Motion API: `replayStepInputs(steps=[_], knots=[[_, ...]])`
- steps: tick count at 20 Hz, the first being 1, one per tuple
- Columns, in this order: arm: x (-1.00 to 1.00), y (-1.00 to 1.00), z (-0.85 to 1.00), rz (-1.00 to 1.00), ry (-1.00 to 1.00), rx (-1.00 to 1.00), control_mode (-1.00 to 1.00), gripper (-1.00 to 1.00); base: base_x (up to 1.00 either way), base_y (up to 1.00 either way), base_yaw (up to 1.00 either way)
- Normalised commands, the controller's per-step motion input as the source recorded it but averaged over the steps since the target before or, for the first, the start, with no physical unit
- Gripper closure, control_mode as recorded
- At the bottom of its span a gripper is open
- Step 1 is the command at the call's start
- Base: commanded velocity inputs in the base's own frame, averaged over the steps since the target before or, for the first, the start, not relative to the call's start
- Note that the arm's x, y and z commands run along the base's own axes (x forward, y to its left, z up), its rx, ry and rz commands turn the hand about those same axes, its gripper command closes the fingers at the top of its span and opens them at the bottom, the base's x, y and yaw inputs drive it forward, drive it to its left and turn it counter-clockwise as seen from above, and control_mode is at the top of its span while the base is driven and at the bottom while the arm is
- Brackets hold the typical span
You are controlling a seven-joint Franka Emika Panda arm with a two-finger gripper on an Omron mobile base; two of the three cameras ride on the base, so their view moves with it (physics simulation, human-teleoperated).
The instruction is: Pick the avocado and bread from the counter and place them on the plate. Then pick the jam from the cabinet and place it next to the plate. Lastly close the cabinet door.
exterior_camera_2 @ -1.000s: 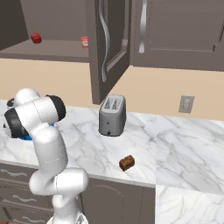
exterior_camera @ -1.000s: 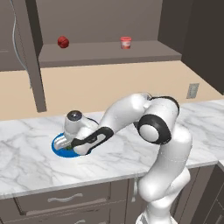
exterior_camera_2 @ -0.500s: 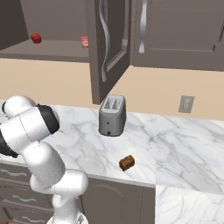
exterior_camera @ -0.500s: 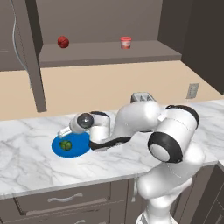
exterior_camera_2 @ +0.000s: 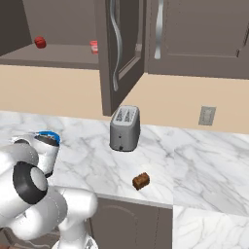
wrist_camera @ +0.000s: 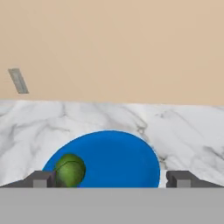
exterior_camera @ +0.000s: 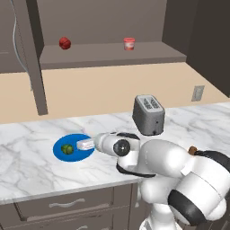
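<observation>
On the surface [exterior_camera: 27, 161] at left, our hand [exterior_camera: 85, 145] sits low at the near-right rim of the blue plate [exterior_camera: 83, 155], pointing across it. Fingers [wrist_camera: 40, 179] are spread wide in the hand view, nothing between them: open and empty. We see the avocado [exterior_camera: 67, 149] lying on the plate, left of centre; in the hand view it sits just beside the left fingertip, contact unclear. We see the bread [exterior_camera_2: 141, 181] on the surface near the front edge, well apart from the plate, in front of the toaster [exterior_camera_2: 125, 128]. Jam [exterior_camera: 129, 43] stands on the cabinet [exterior_camera: 112, 54] shelf, with a darker red ball [exterior_camera: 65, 42] well to its left. Cabinet door [exterior_camera_2: 119, 53] hangs open.
</observation>
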Motion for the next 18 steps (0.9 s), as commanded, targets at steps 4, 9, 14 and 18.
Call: replayStepInputs(steps=[4, 9, 14, 18], knots=[[-0.62, -0.55, 1.00, -0.03, 0.12, 0.27, -1.00, -1.00, 0.00, 0.00, 0.00], [-0.51, -0.45, 1.00, 0.00, 0.15, 0.17, -1.00, -1.00, 0.00, 0.00, 0.00], [-0.44, -0.24, 0.91, -0.04, 0.21, -0.01, -1.00, -1.00, 0.00, 0.00, 0.00], [-0.43, -0.18, 0.68, -0.15, 0.31, -0.08, -1.00, -1.00, 0.00, 0.00, 0.00]])
